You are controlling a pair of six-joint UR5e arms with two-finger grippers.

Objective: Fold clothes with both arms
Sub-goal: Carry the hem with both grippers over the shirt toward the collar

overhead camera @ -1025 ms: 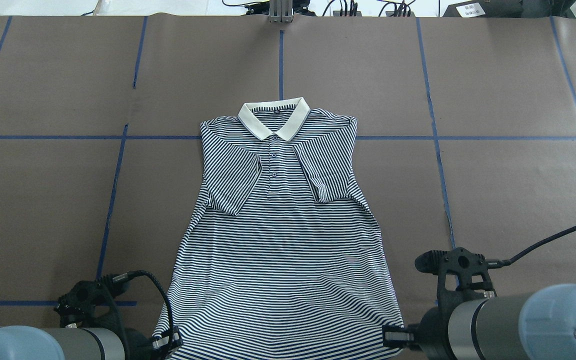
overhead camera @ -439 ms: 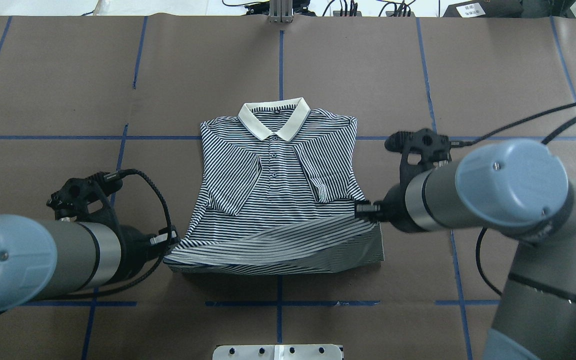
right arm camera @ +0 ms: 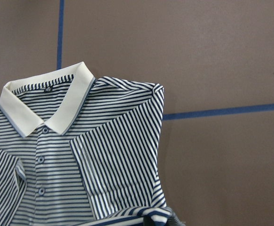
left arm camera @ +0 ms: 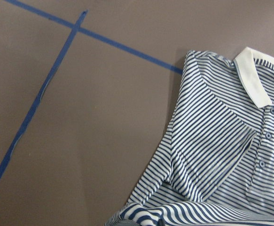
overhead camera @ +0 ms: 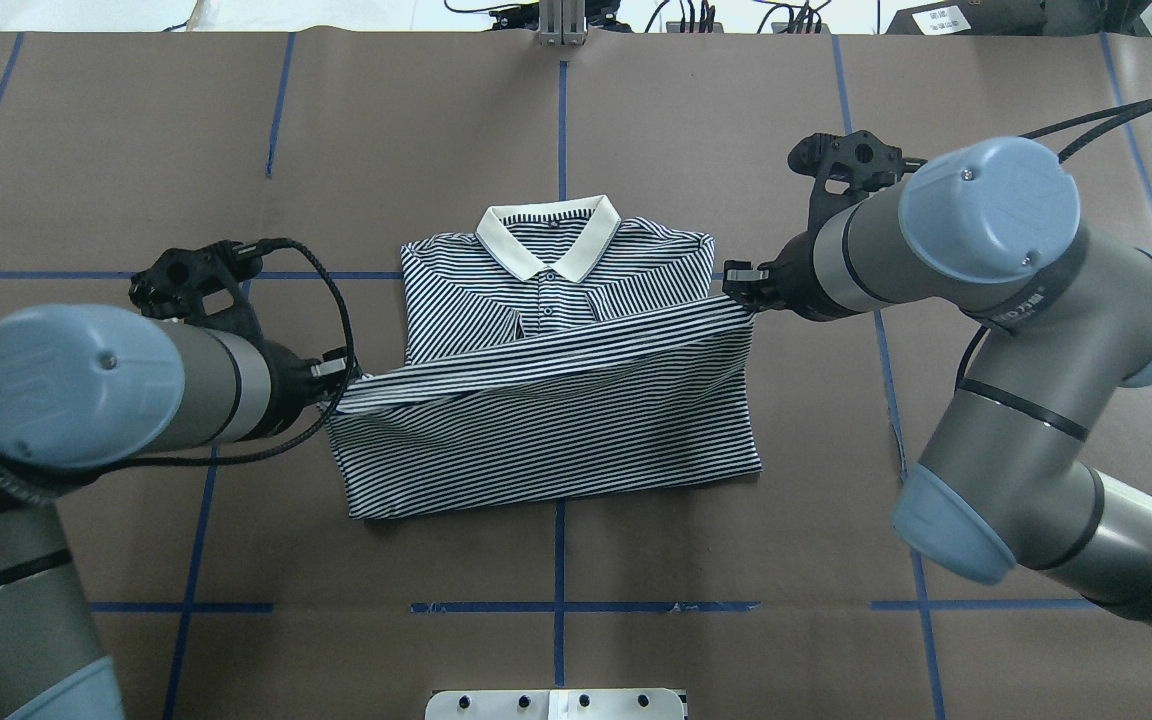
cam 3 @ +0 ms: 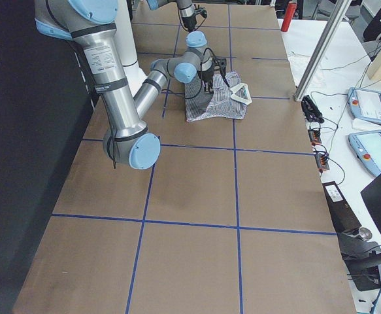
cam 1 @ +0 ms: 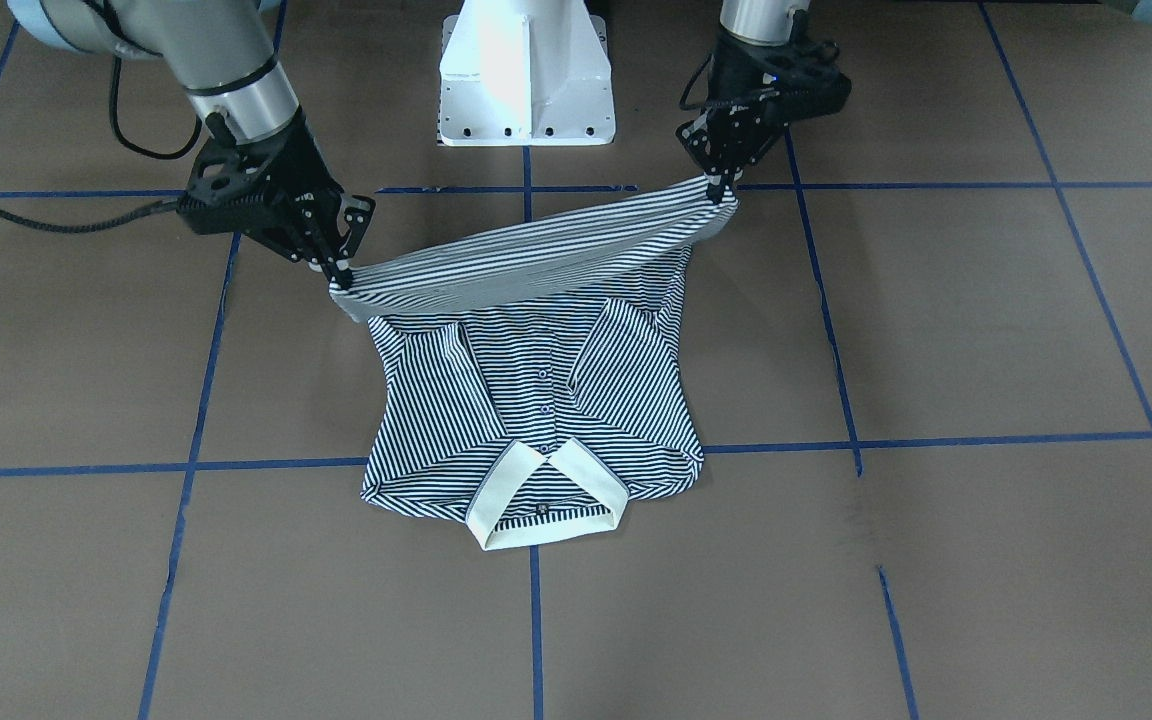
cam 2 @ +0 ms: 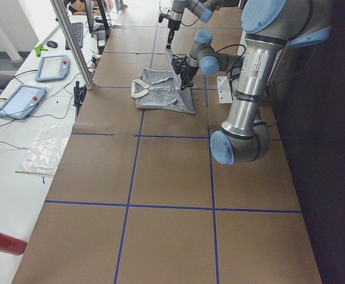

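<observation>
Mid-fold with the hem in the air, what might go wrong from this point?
1. The hem hangs skewed: the right gripper sits nearer the collar than the left gripper, so the fold may land crooked.
2. Each pair of jaws pinches only a corner of the polo shirt; a corner might slip.
3. The hem could drag over the tucked-in sleeves and rumple them.

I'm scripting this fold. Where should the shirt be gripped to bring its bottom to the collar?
The shirt by both corners of its hem, each from its outer side, as the left gripper and right gripper do: it spans taut between them.
</observation>
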